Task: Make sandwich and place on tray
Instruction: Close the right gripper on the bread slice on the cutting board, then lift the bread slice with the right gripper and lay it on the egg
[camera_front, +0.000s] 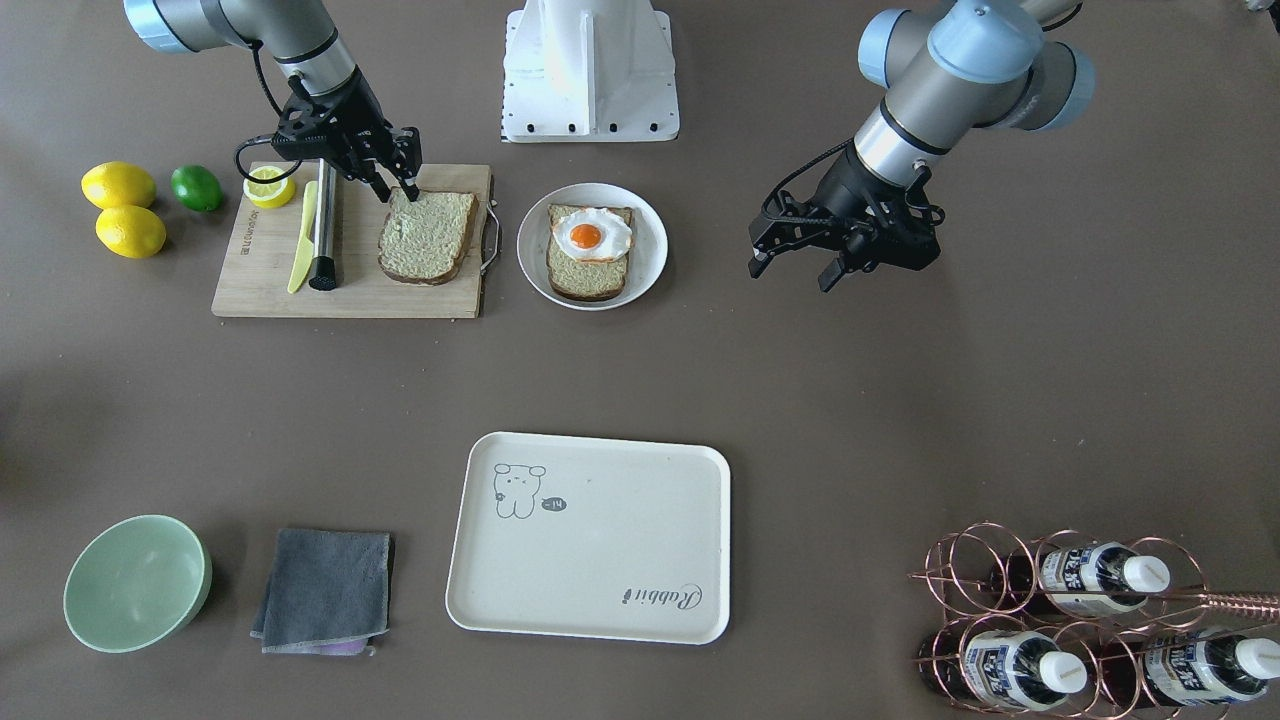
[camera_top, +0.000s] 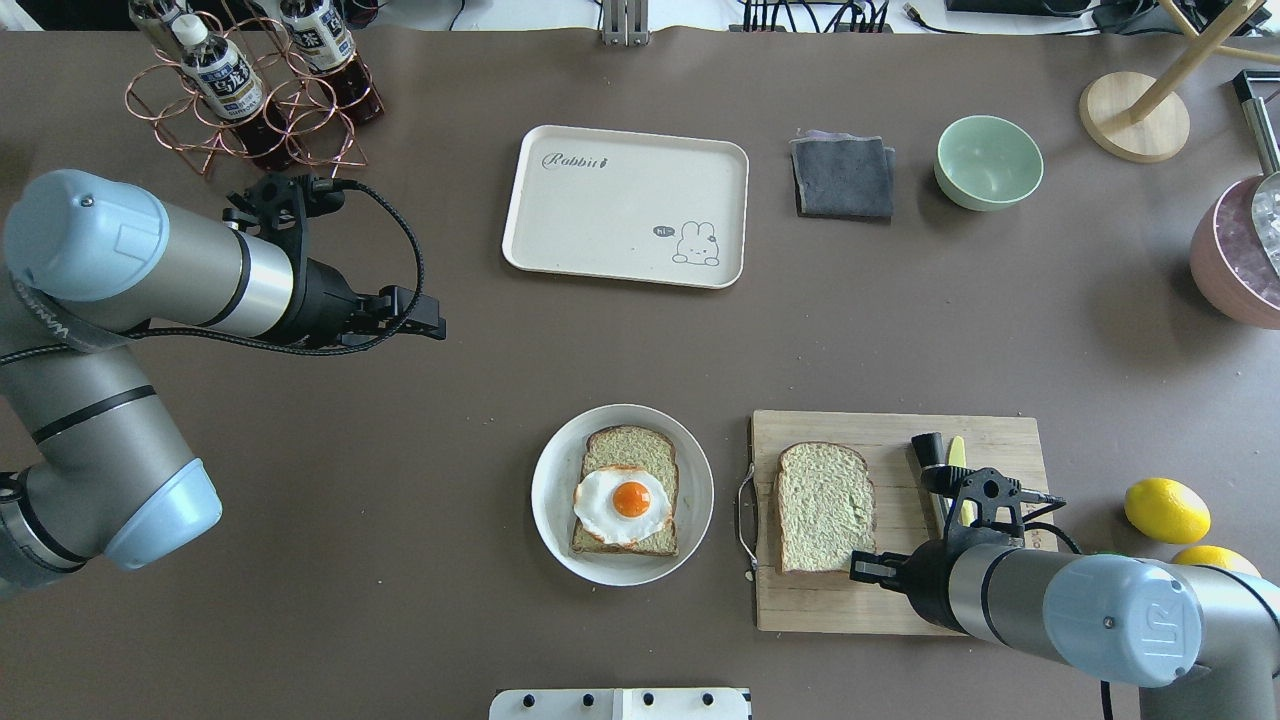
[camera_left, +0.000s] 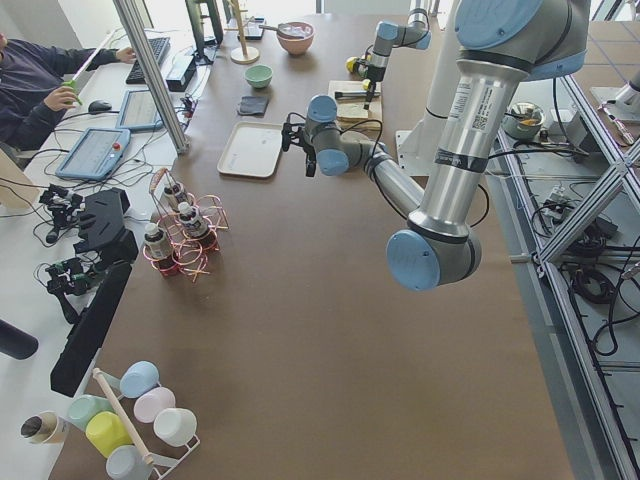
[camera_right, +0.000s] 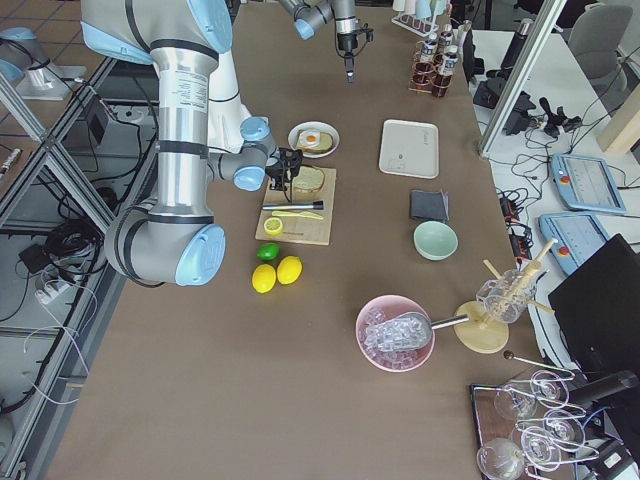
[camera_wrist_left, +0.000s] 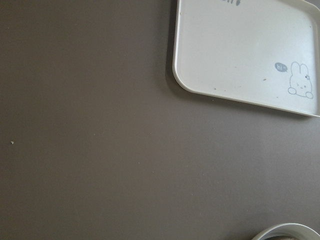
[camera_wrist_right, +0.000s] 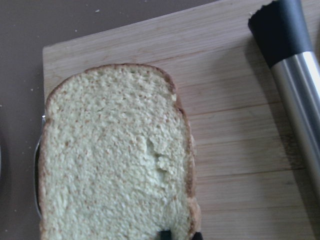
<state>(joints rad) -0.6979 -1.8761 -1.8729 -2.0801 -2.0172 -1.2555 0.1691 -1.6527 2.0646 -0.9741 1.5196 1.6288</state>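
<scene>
The bare bread slice (camera_front: 427, 236) lies flat on the cutting board (camera_front: 260, 285), with its crust corner between the right gripper's (camera_front: 398, 188) narrow jaws; I cannot tell whether they pinch it. The egg-topped slice (camera_front: 588, 275) sits on a plate (camera_front: 650, 250) between the grippers. The left gripper (camera_front: 790, 278) hovers with jaws spread and empty, well apart from the tray (camera_front: 600, 540).

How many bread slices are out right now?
2. One bread slice lies on the cutting board; the other slice sits on the white plate under the fried egg.
</scene>
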